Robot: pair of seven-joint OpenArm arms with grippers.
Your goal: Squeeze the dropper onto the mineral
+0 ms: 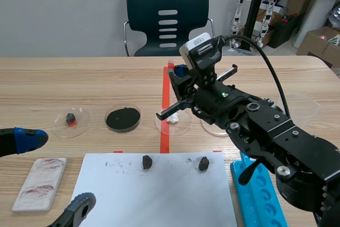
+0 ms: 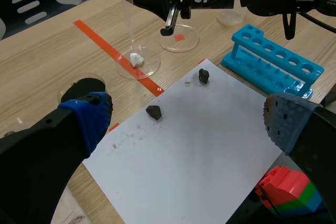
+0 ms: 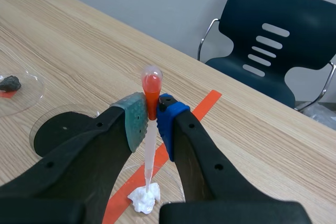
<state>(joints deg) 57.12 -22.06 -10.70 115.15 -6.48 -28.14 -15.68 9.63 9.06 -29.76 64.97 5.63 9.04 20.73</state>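
My right gripper [image 1: 176, 73] [image 3: 151, 111] is shut on a clear dropper [image 3: 150, 150] with orange-red tape around its bulb. The dropper hangs upright, and its tip ends just above a white mineral lump [image 3: 144, 199] [image 1: 172, 120] [image 2: 137, 59]. That lump lies in a clear petri dish [image 1: 184, 124] [image 2: 150, 65] beside the red tape line. In the left wrist view the dropper [image 2: 129, 22] stands over the same dish. My left gripper [image 1: 53, 173] [image 2: 186, 119] is open and holding nothing, high at the near left above the edge of the white paper.
Two dark rocks [image 1: 147, 161] [image 1: 203, 164] lie on a white paper sheet [image 1: 154, 200]. A dish of black powder [image 1: 122, 118], a dish with a small dark stone [image 1: 70, 117], a white streak plate [image 1: 40, 183] and a blue tube rack [image 1: 260, 195] surround it. A chair [image 1: 168, 19] stands behind.
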